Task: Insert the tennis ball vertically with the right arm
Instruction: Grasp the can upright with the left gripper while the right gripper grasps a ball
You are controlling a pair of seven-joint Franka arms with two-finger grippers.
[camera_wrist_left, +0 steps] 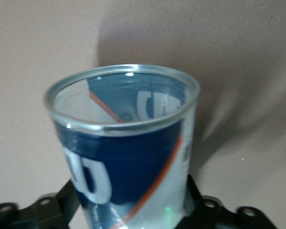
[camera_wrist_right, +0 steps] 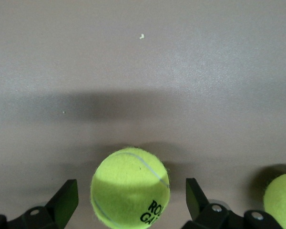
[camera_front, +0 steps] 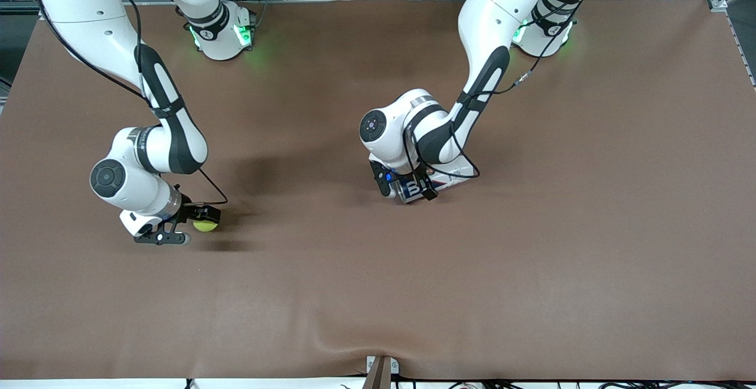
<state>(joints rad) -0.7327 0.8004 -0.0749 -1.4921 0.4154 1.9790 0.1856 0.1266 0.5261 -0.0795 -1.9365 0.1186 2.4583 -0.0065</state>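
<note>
Two fingers of the right gripper (camera_wrist_right: 131,202) are spread around a ball (camera_wrist_right: 130,187), untouched. A can (camera_wrist_left: 128,152) is flanked by the left gripper (camera_wrist_left: 131,210); contact cannot be told.

My right gripper (camera_front: 177,224) low at tennis ball (camera_front: 205,224) on brown table (camera_front: 590,229). Left gripper (camera_front: 407,187) around blue-white canister (camera_front: 413,188), mid-table.

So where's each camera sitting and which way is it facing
Front: high across the table, facing both arms' bases.
Left wrist: on the left arm, looking at the blue-and-white can between the left gripper jaws.
Right wrist: on the right arm, tennis ball between the open right gripper jaws.
Shared: front also shows can and ball.
</note>
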